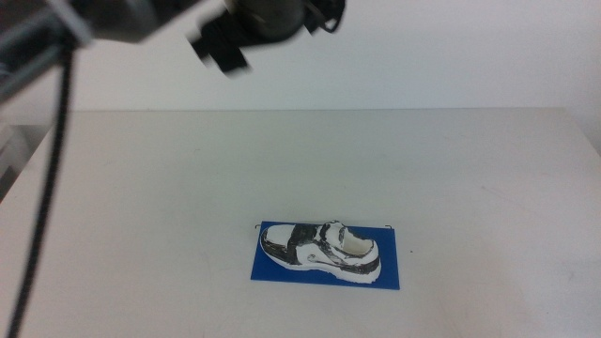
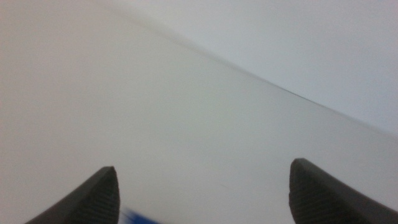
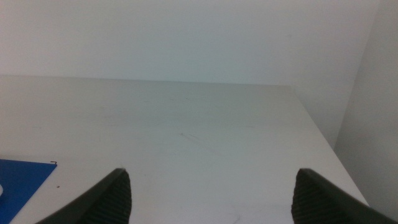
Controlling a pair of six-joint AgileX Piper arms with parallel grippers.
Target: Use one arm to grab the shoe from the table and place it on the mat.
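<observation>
The white sneaker with black-brown patches (image 1: 322, 249) lies on its sole on the blue mat (image 1: 390, 248), toe pointing left, near the table's (image 1: 141, 188) front middle. No gripper touches the shoe. My left arm (image 1: 141, 19) is raised high at the top left, and its gripper (image 1: 221, 47) is blurred, far above and behind the shoe. In the left wrist view the left gripper (image 2: 203, 165) is open and empty, with a sliver of the mat (image 2: 134, 216) between its jaws. My right gripper (image 3: 211, 171) is open and empty over bare table; a corner of the mat (image 3: 18, 180) shows beside it.
A black cable (image 1: 47, 188) hangs down from the left arm along the table's left side. The table's far edge (image 1: 376, 110) meets a plain white wall. The table's right edge (image 3: 317, 130) shows in the right wrist view.
</observation>
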